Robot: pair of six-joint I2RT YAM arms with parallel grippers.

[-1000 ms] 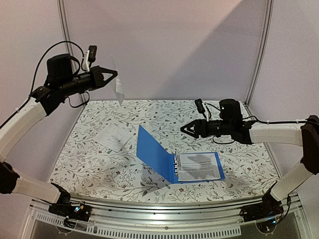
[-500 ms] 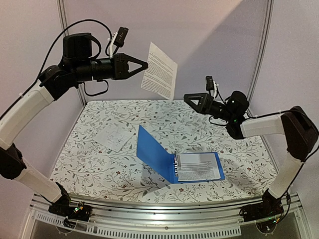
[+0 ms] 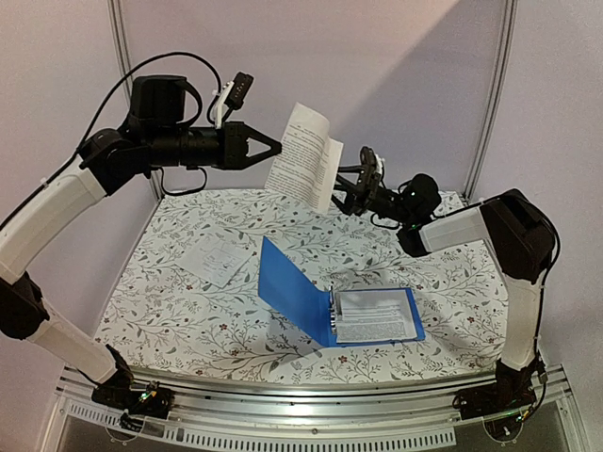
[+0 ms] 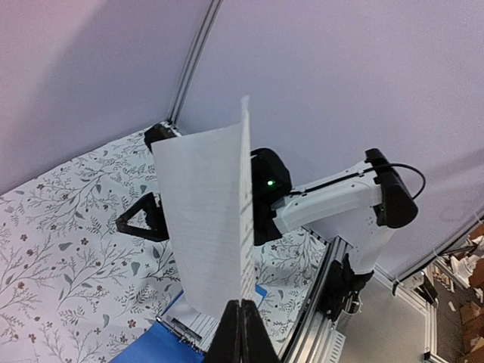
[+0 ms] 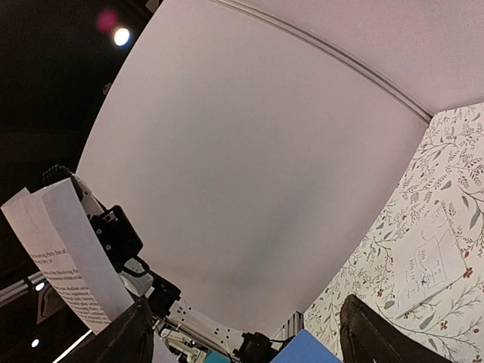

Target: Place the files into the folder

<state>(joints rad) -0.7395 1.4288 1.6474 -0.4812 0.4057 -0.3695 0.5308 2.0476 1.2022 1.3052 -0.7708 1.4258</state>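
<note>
My left gripper (image 3: pixel 275 149) is shut on the left edge of one of the files (image 3: pixel 306 156), a white printed sheet held upright high above the table. In the left wrist view the sheet (image 4: pixel 206 212) rises edge-on from my shut fingertips (image 4: pixel 243 308). My right gripper (image 3: pixel 346 193) stands open just to the right of the sheet's lower edge, with nothing between its fingers (image 5: pixel 128 333). The sheet (image 5: pixel 64 257) shows at the left of the right wrist view. The blue folder (image 3: pixel 294 294) lies open below, its cover raised, with files (image 3: pixel 377 315) on its rings.
Another file (image 3: pixel 215 259) lies flat on the flowered table (image 3: pixel 170 311), left of the folder. White walls with metal posts (image 3: pixel 492 94) enclose the back and sides. The aluminium rail (image 3: pixel 311 405) runs along the near edge.
The left arm swung the sheet out from the back-left corner to mid-air over the table. The right arm rose from over the folder and moved left up to the sheet, its jaws widening.
</note>
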